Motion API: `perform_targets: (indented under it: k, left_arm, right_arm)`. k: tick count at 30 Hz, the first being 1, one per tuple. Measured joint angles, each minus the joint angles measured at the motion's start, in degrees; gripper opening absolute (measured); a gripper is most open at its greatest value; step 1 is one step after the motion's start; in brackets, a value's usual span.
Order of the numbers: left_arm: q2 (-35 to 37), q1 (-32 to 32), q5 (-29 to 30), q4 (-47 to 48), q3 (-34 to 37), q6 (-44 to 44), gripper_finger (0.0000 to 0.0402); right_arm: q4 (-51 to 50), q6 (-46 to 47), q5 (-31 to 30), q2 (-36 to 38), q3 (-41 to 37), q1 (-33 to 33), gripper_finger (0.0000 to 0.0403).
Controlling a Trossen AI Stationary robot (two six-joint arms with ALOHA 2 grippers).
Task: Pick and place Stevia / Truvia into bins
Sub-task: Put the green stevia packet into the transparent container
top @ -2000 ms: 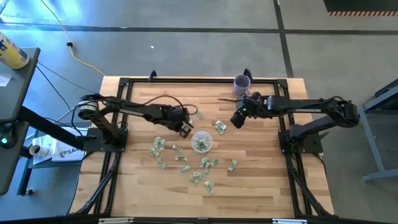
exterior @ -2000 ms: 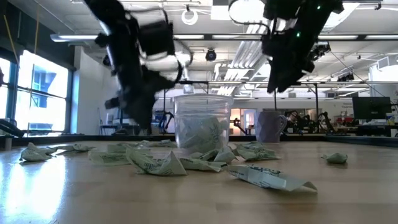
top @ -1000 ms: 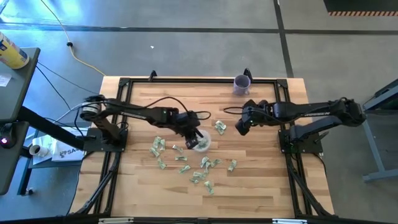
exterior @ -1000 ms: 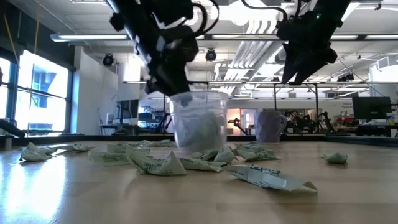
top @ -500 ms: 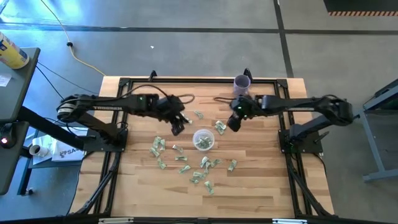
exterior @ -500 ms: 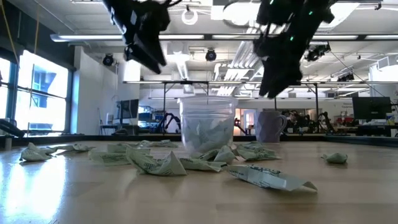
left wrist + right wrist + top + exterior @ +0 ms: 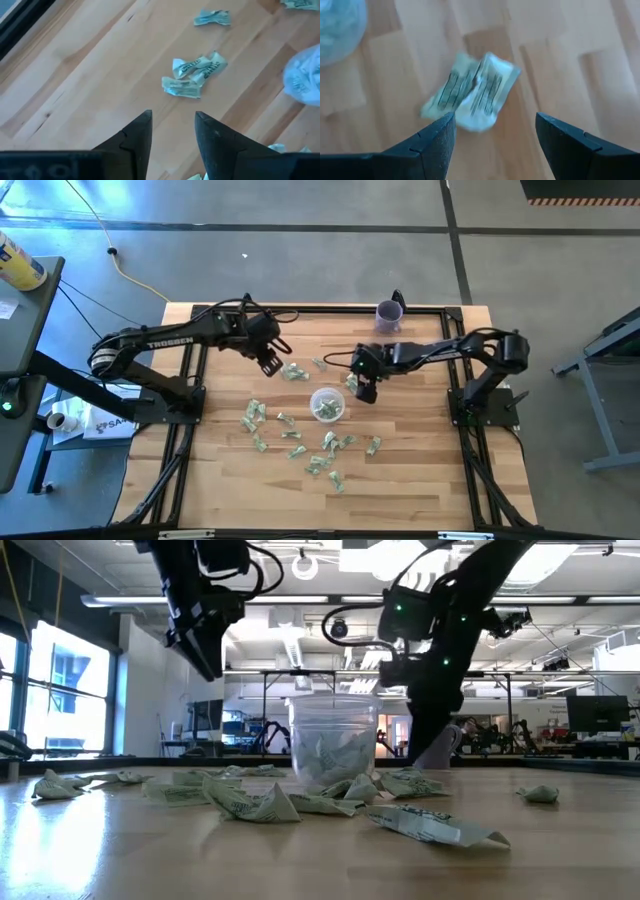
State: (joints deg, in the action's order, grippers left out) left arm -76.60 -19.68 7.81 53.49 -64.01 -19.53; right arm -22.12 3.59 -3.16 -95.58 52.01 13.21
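A: Item one, right hand (image 7: pixel 495 137). Position?

B: Low over the counter (image 7: pixel 420 470), just right of the clear cup (image 7: pixel 326 404). Fingers (image 7: pixel 432 142) apart, nothing between them. One crumpled green-and-white sweetener packet (image 7: pixel 470 92) lies flat on the wood just ahead of the tips.

A: Item two, left hand (image 7: pixel 172 132).

B: Raised at the far left, well apart from the cup. Fingers (image 7: pixel 137 132) apart and empty. A small cluster of packets (image 7: pixel 194 75) sits on the wood ahead of it.

A: Item three, the cup.

B: Upright near the middle of the counter, already part-filled with packets, seen through its wall in the low view (image 7: pixel 333 745). A purple cup (image 7: pixel 389 313) stands at the far edge; not the target.

A: Item four, loose stock.

B: Many packets scattered near the cup on its near side (image 7: pixel 330 445), a few on the left (image 7: pixel 252 416), one apart on the right (image 7: pixel 373 446).

A: Step in hand?

B: By my reading, the right hand's pick of the packet in front of it. To do it well: centre the packet between the fingers, come down until the tips meet the wood, close across the crumpled middle, not a thin edge. Keep clear of the cup's wall during the descent; the cup looks light and probably tips with a nudge.
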Motion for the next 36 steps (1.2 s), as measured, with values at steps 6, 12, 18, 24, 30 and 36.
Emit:
perform_targets:
  k: [6,12,18,24,30,36]
  left_arm:
    - [0.0,0.2,0.2,-1.1,0.0,-0.2,0.0177]
    - [0.0,0.2,0.3,-1.2,0.0,-0.8,0.0177]
    - [0.0,0.2,0.3,-1.3,0.0,-1.3,0.0177]
    - [0.0,0.2,0.7,-2.0,0.0,-1.3,0.0177]
    - [-0.2,0.2,1.6,-2.2,0.0,-0.3,0.0177]
    - [-0.6,0.2,4.5,0.7,0.0,1.2,0.0177]
  right_arm:
    - [3.5,-1.1,0.9,-2.9,0.0,1.7,0.0264]
    - [3.9,0.1,2.8,-5.8,0.2,1.8,0.0238]
    - [3.5,0.5,3.0,-5.2,0.1,2.0,0.0152]
    - [2.6,2.0,3.7,-4.8,0.4,3.9,0.0035]
    - [-5.3,2.4,3.3,-1.8,8.2,3.0,0.0018]
    - [-10.8,0.7,8.4,0.4,21.1,-0.8,0.0008]
